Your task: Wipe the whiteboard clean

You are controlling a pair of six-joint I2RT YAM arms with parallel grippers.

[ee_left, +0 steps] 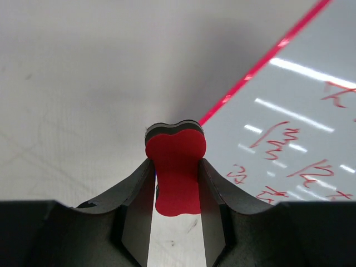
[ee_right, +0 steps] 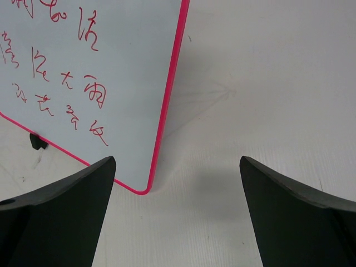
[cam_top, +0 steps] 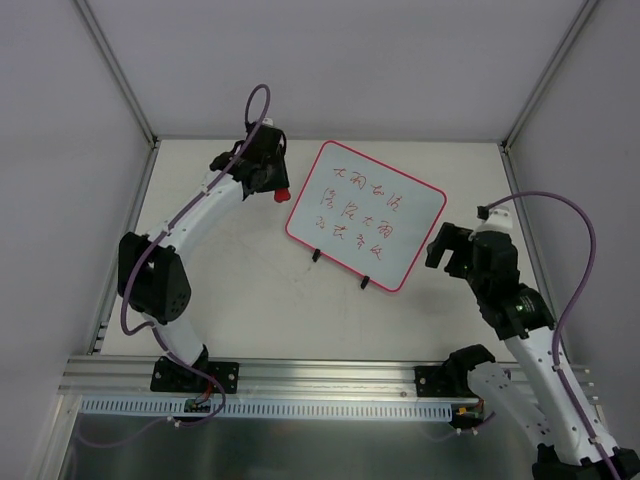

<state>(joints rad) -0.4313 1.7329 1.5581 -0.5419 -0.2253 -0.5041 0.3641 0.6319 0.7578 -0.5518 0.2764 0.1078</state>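
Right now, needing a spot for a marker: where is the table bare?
Bare table lies between the left arm, the whiteboard and the near rail. Crowded: the board's left edge, where the left fingers hold the eraser, and beside the right fingers.

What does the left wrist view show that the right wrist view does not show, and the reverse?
Only the left wrist view: the left gripper shut on a red eraser. Only the right wrist view: the open right gripper, plus a black foot and a rounded corner of the whiteboard. Both: the whiteboard's red writing and pink frame, and the pale table.
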